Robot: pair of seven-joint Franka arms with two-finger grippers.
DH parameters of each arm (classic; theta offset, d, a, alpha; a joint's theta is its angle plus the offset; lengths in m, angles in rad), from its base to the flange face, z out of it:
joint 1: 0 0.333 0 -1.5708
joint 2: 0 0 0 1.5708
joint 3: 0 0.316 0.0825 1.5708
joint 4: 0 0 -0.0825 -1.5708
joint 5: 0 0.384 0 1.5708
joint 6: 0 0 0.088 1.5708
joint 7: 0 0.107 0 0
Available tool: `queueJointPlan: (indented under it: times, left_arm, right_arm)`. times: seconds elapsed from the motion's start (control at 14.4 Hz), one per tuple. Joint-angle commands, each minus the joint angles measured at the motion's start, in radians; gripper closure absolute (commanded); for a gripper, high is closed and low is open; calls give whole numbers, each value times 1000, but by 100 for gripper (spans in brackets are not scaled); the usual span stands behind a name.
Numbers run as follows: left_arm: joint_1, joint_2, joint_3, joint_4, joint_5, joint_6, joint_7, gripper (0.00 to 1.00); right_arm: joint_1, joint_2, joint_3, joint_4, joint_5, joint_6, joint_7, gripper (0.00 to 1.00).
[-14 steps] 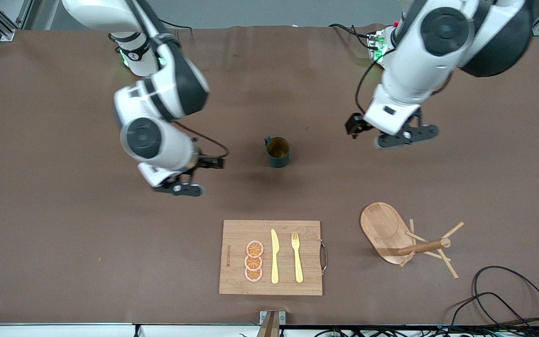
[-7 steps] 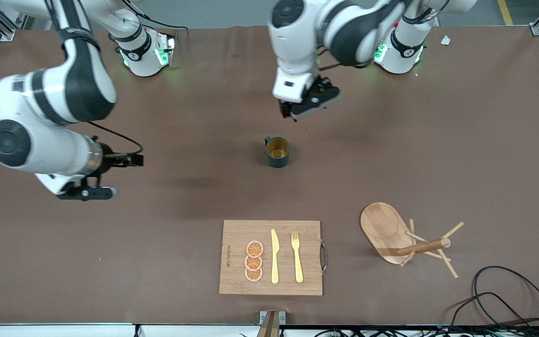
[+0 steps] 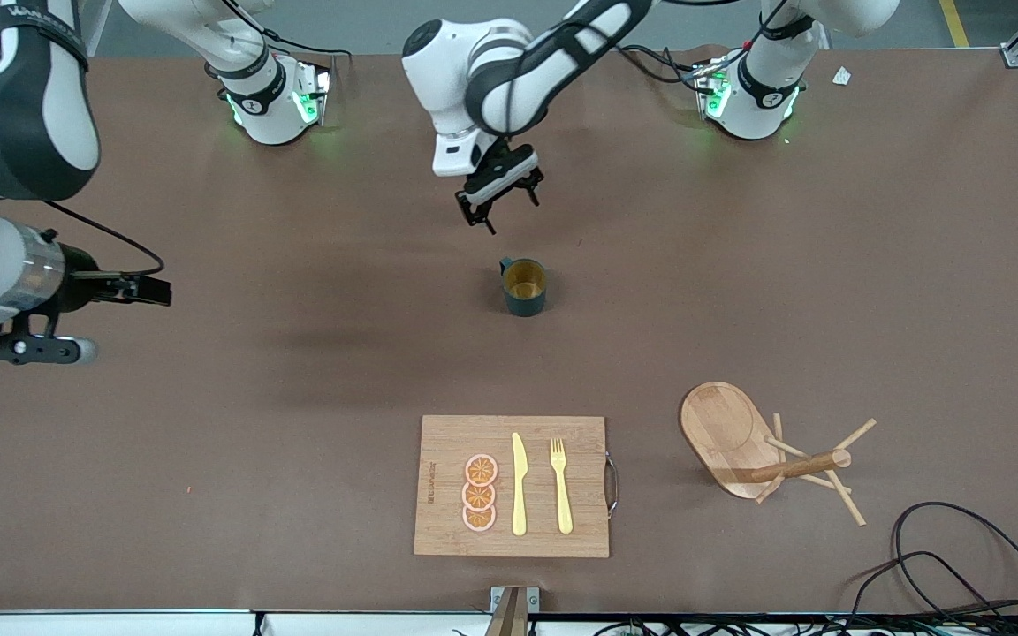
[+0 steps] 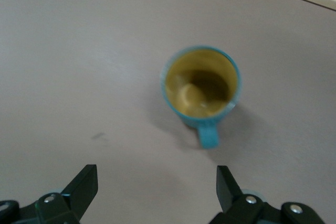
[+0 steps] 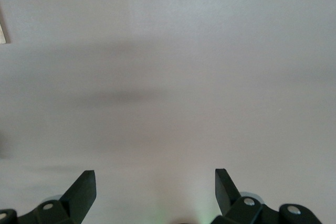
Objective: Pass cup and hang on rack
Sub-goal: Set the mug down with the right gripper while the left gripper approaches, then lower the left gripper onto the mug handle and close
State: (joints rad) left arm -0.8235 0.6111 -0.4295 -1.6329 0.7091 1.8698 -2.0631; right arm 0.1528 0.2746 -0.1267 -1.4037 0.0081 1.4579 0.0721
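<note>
Front view: brown table (image 3: 208, 459) under cup (image 3: 525, 286), rack (image 3: 739, 439), cutting board (image 3: 443, 530).

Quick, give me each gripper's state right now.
Left gripper: open, empty, in the air over bare table just short of the cup.
Right gripper: open, empty, waiting over the right arm's end of the table.

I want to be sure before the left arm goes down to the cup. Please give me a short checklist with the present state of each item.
1. Left gripper open: ok.
2. Cup upright on the table: ok.
3. Left gripper centred over the cup: not ok, it is over bare table beside it.
4. Right gripper away from the cup, open: ok.
5. Rack upright: not ok, it is lying on its side, pegs free.
</note>
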Motion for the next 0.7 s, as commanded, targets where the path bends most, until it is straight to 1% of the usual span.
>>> queueJointPlan:
  times: [0.0, 0.14, 0.35, 0.42, 0.56, 0.63]
  left_arm:
    - [-58, 134, 24, 122, 149, -27, -86, 0]
    - [-106, 177, 69, 123, 208, -28, -141, 0]
    - [-198, 226, 176, 160, 216, -28, -155, 0]
    - [-212, 236, 199, 174, 214, -28, -170, 0]
    - [-213, 259, 205, 199, 216, -28, -176, 2]
    - [-213, 265, 209, 200, 217, -28, -176, 5]
  right_arm:
    - [-81, -8, 22, 29, -19, -48, -92, 0]
    - [-122, -8, 22, 51, -17, -85, -153, 0]
    - [-162, -6, 24, 58, -5, -91, -193, 0]
    - [-165, -3, 25, 60, -8, -109, -193, 0]
    - [-165, 0, 29, 84, -7, -125, -195, 0]
    - [-167, 0, 30, 86, -7, -134, -195, 0]
